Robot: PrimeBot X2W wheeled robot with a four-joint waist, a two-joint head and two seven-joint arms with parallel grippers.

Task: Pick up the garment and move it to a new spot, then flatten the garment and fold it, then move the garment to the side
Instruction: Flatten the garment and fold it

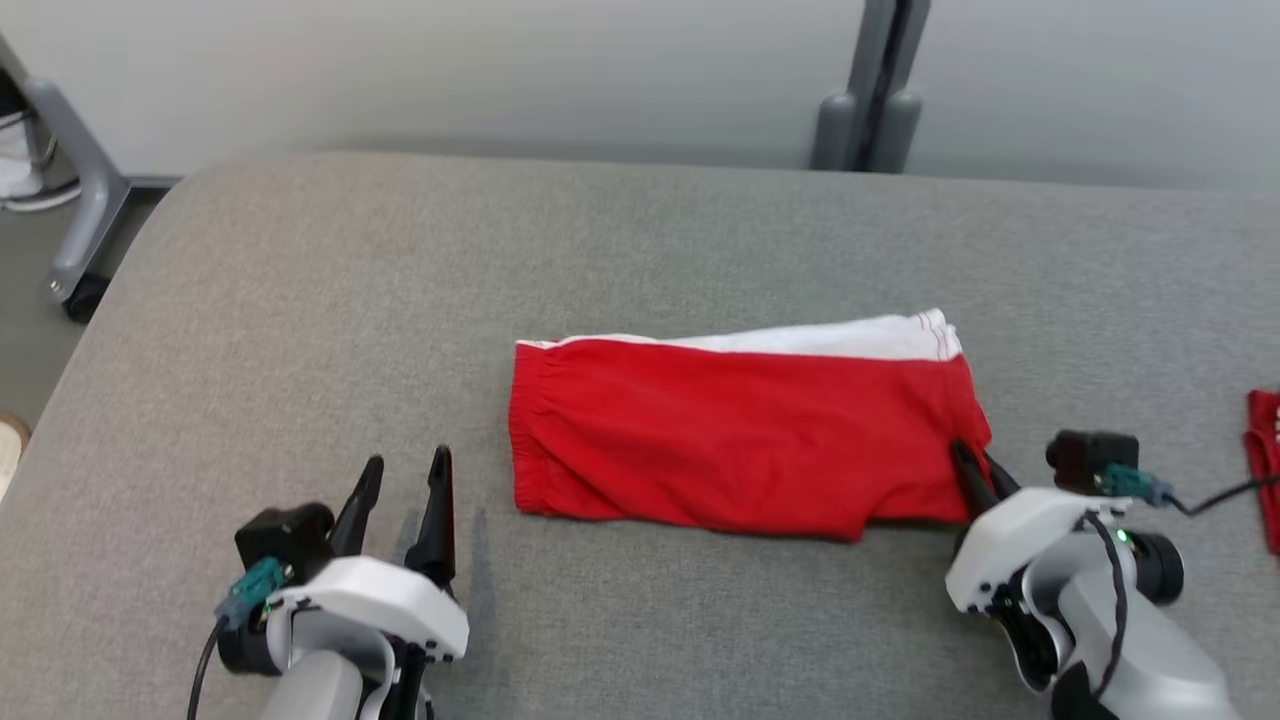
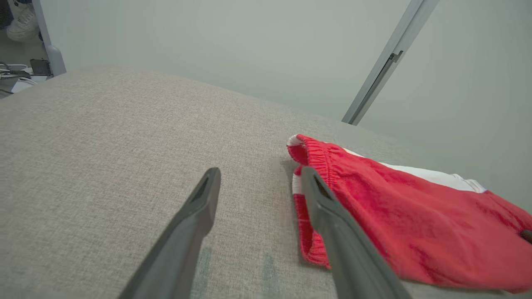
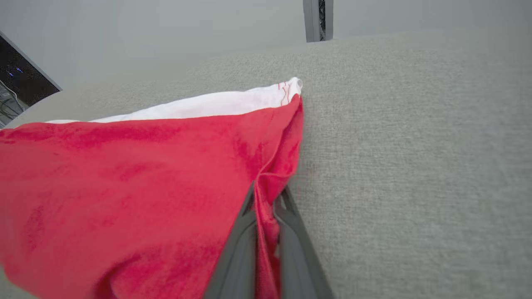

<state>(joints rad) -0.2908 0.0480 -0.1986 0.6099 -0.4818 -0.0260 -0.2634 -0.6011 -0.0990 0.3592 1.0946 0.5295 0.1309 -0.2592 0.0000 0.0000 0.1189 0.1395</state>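
Surface: grey woven table (image 1: 300,300) spans the head view, with a rounded far-left corner and a pale wall behind it.

Garment (image 1: 740,440): red shorts with a white strip along the far edge; lying flat and folded lengthwise near the middle of the table, a little toward the robot's right; gathered waistband at the left end, leg hems at the right end.

Surroundings: grey upright post (image 1: 870,90) against the wall beyond the far edge of the table; grey frame leg (image 1: 85,200) on the floor off the far-left corner; both well apart from the garment.

Right gripper (image 1: 972,452): at the near right corner of the garment; fingers pinched together on a ridge of red fabric; right wrist view shows the fold pulled up between the two dark fingers (image 3: 291,232); the white wrist housing, camera and cable sit just behind the grip, between the garment and the table's right edge.

Left gripper (image 1: 408,458): over bare table near the waistband end, apart from it; jaws spread wide, nothing between them; in the left wrist view one finger (image 2: 332,224) crosses in front of the waistband, though the head view shows a gap of grey cloth.

Second red cloth (image 1: 1265,450): at the right edge of the head view, beyond the right arm, well apart from the garment; cut off by the frame, kind cannot be told.

Pale shoe (image 2: 18,25): on the floor past the table's far-left corner.
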